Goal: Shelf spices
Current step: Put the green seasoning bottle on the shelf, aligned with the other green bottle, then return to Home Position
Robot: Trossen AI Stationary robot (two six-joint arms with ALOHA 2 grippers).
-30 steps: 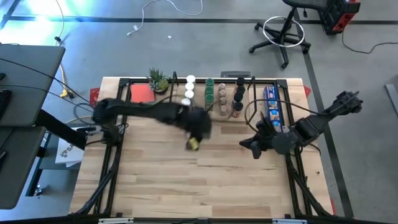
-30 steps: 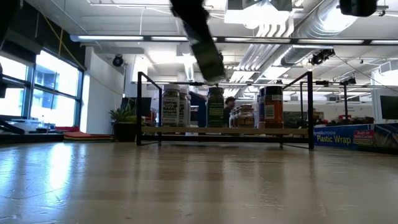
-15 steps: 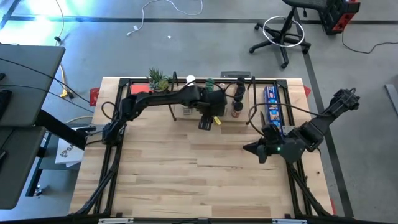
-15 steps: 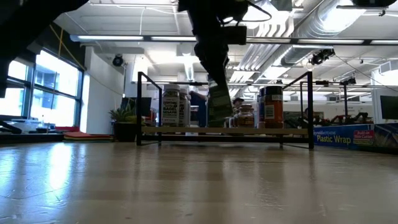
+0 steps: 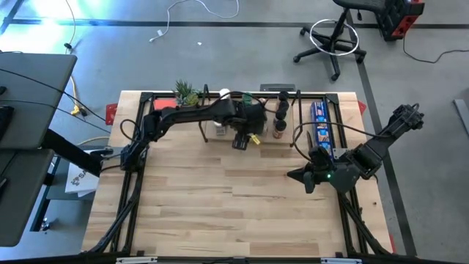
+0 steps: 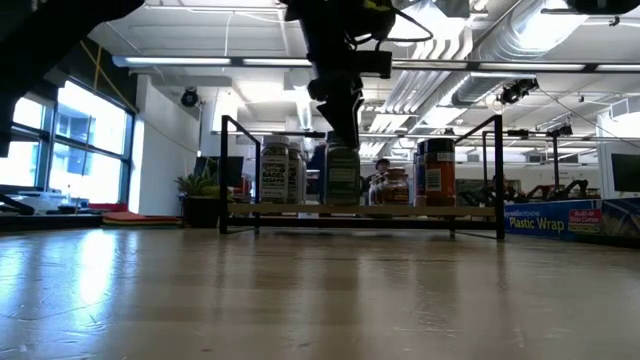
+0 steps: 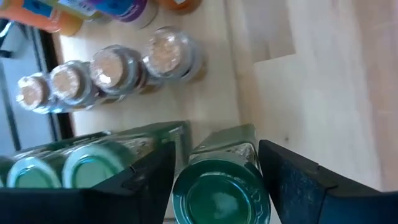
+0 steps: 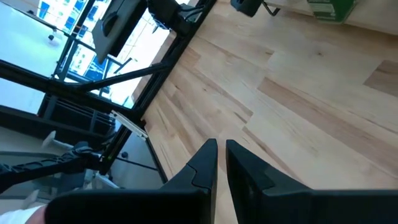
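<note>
The shelf (image 6: 450,211) stands along the table's far edge and holds several spice jars (image 6: 275,173). My left gripper (image 7: 217,149) reaches down over the shelf's front row. Its fingers stand open on either side of a glass jar with a green lid (image 7: 221,194). That jar (image 6: 342,177) stands upright with its base on the shelf board. Behind it are three more green-lidded jars (image 7: 87,171), and to one side a row of clear-topped jars (image 7: 118,68). My right gripper (image 5: 294,174) hovers shut over the table's right part and holds nothing. My left gripper comes from above, slanting toward the far edge, with one finger (image 7: 149,180) on each side of the jar's green lid. Whether the fingers still touch the lid, I cannot tell. The jar stands upright on the shelf.
A long blue box (image 5: 320,125) lies right of the shelf, and a small potted plant (image 5: 187,94) and a red object (image 5: 167,110) sit to its left. Bare wooden tabletop (image 5: 234,205) stretches toward the near edge.
My left gripper has carried the green-lidded jar from the table's middle toward the far edge and down to the shelf. Half a second ago the jar was tilted just over the board; it now stands upright on it.
</note>
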